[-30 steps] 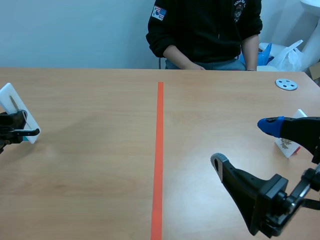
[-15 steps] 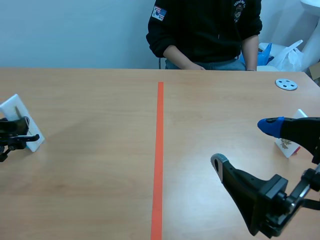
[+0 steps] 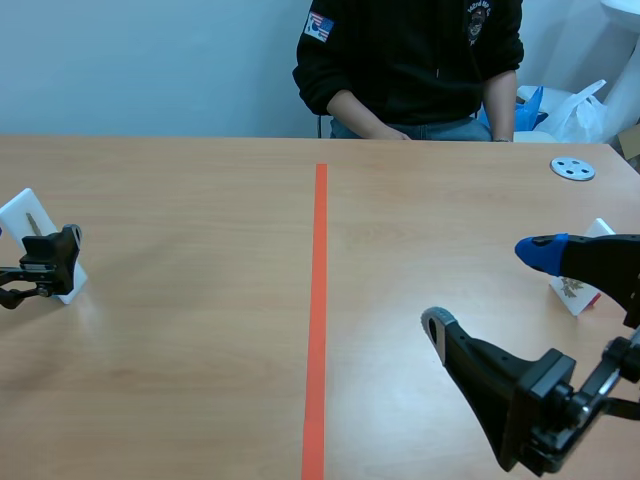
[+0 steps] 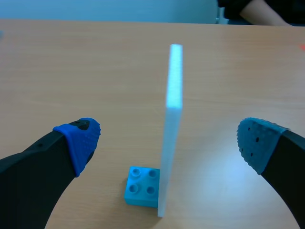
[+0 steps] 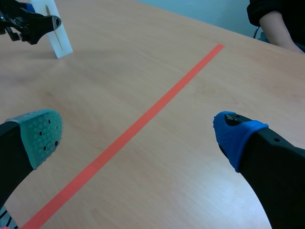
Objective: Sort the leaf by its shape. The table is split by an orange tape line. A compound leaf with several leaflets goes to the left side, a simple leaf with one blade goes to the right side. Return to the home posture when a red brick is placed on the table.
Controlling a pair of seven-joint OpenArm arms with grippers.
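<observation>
A white card (image 3: 30, 225) stands upright on the table's left side, far from the orange tape line (image 3: 318, 300). In the left wrist view it shows edge-on as a thin white card (image 4: 174, 109) fixed to a small blue brick (image 4: 142, 187). My left gripper (image 3: 45, 265) is open around it, with its blue pads (image 4: 78, 143) clear of the card on both sides. A second white card (image 3: 578, 290) with a leaf picture stands on the right side, partly behind my right arm. My right gripper (image 3: 488, 287) hangs open and empty over the right half.
A person in a dark top (image 3: 410, 60) sits across the table with forearms at the far edge. A grey disc (image 3: 573, 168) lies at the far right. In the right wrist view the tape line (image 5: 157, 107) runs ahead of the gripper (image 5: 138, 136).
My left gripper has opened and let go of the white card, which now stands on the table slightly further right. The right arm has not moved.
</observation>
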